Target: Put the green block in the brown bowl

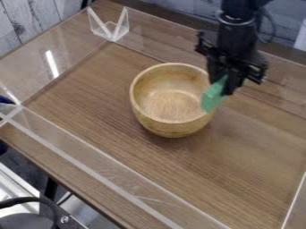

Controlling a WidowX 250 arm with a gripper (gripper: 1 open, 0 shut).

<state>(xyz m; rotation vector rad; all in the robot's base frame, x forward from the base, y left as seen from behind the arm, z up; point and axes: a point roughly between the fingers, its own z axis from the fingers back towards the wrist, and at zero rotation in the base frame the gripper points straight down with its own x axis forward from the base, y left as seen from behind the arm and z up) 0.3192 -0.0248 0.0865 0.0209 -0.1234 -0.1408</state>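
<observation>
The brown bowl (174, 100) is a round, light wooden bowl standing near the middle of the table. My gripper (224, 82) hangs pointing down over the bowl's right rim, shut on the green block (214, 94). The block is a small bright green bar that sticks out below the black fingers, tilted, its lower end just above the rim. The bowl's inside looks empty.
The wooden table top (107, 143) is fenced by low clear acrylic walls (72, 148). A clear acrylic bracket (109, 24) stands at the back left corner. A dark cable shows at the bottom left, outside the wall.
</observation>
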